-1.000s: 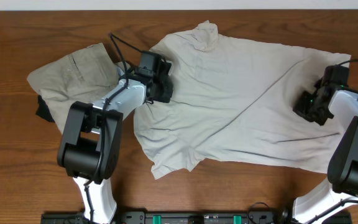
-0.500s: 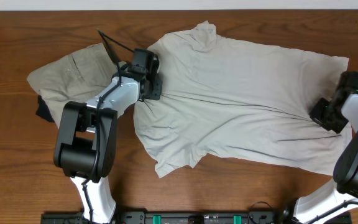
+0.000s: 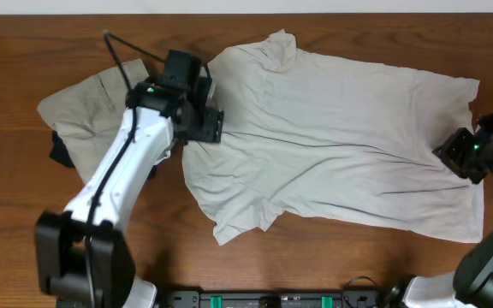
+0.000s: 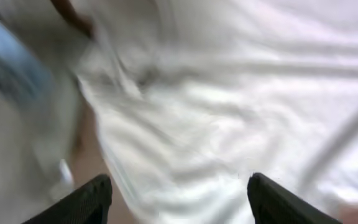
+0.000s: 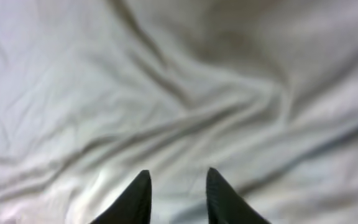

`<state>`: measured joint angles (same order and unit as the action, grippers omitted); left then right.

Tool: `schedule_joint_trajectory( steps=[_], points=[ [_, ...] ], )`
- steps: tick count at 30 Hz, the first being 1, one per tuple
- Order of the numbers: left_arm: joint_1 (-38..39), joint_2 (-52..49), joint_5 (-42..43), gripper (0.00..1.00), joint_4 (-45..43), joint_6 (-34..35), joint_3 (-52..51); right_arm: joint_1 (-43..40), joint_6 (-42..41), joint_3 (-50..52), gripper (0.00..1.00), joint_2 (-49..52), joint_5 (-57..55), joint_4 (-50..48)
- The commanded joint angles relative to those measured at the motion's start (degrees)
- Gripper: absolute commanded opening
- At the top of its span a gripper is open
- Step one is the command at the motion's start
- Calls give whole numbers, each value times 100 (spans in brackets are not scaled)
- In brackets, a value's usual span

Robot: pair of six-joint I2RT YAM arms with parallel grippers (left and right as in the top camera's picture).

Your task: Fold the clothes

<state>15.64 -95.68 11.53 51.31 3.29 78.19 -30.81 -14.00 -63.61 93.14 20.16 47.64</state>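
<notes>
Standing wide open at the left gripper, with nothing between the fingers; only blurred pale cloth below in the left wrist view. Hanging over the 9 o'clock edge of the cream-white garment, just where it meets the khaki-tan garment.

Parted only a little at the right gripper, with no fold pinched between the tips; wrinkled pale cloth below. Sitting at the 3 o'clock edge of the same garment in the overhead view.

Spread flat with many creases, from the middle of the table to 3 o'clock; collar toward 12 o'clock, one sleeve toward 7 o'clock. Lying bunched at 10 o'clock, the khaki-tan one, with a dark piece of cloth showing under its 8 o'clock side.

Blocking the way between the two garments: the left arm itself, crossing from 7 o'clock, with a black cable rising behind it.

Open wood from 6 to 9 o'clock and a narrow strip along 12 o'clock. Almost no room at 3 o'clock, with cloth reaching close to the frame edge.
</notes>
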Motion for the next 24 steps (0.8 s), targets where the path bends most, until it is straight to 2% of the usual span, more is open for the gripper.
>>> schedule_joint_trajectory(
  steps=[1,4,8,17,20,22,23,24],
  points=[
    [125,-170,459,72,479,352,-223,17,109,-28,33,-24,153,356],
    [205,-240,459,71,671,459,-667,83,125,26,34,-24,-284,660],
    [234,-243,459,71,422,605,-1508,94,223,57,34,-24,-415,833],
    [223,-264,450,71,-887,671,-2990,94,227,57,34,-24,-404,896],
    [212,-323,428,50,-966,743,-3195,94,227,57,33,-24,-407,940],
    [212,-334,227,26,-876,984,-3235,94,227,57,33,-24,-409,955],
    [212,-332,52,19,-787,1191,-3235,94,227,57,33,-24,-409,960],
    [201,-332,-72,7,-706,1329,-3235,94,229,57,33,-24,-411,960]
  ],
)
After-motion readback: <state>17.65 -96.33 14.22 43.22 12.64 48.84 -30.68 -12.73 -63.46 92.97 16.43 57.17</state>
